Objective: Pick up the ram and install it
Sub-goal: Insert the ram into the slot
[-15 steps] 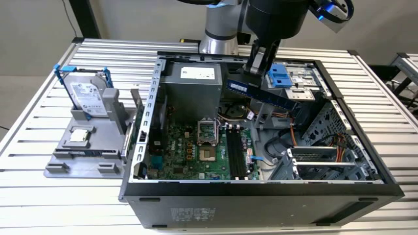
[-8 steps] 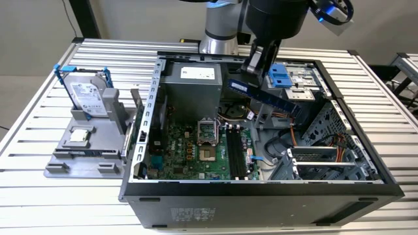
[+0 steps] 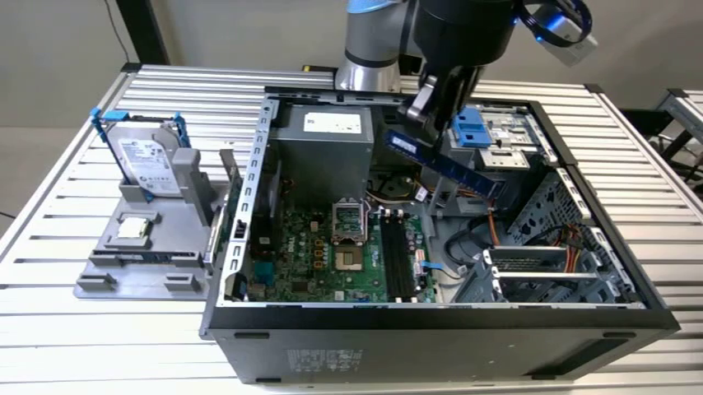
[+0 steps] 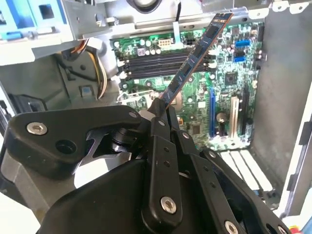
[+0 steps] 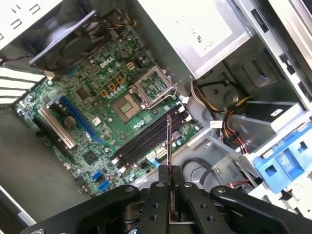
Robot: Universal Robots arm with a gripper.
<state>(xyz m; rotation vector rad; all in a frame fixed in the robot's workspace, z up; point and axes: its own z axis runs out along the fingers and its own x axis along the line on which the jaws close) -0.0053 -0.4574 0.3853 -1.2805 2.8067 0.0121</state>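
Gripper point(image 4: 161, 111) fingers are clamped on the ram point(image 4: 196, 58) between its ends. The stick hangs tilted above the open case point(image 3: 439, 329), well clear of the slots point(image 5: 146, 142). In the first wrist view it crosses them at an angle. My judgement: turn it parallel and level it, keeping a firm grip.

Matte black hand point(image 4: 160, 111) of linked bars with silver screws point(image 4: 168, 204); silver-grey arm point(image 3: 368, 49), blue joint cap point(image 3: 379, 5).
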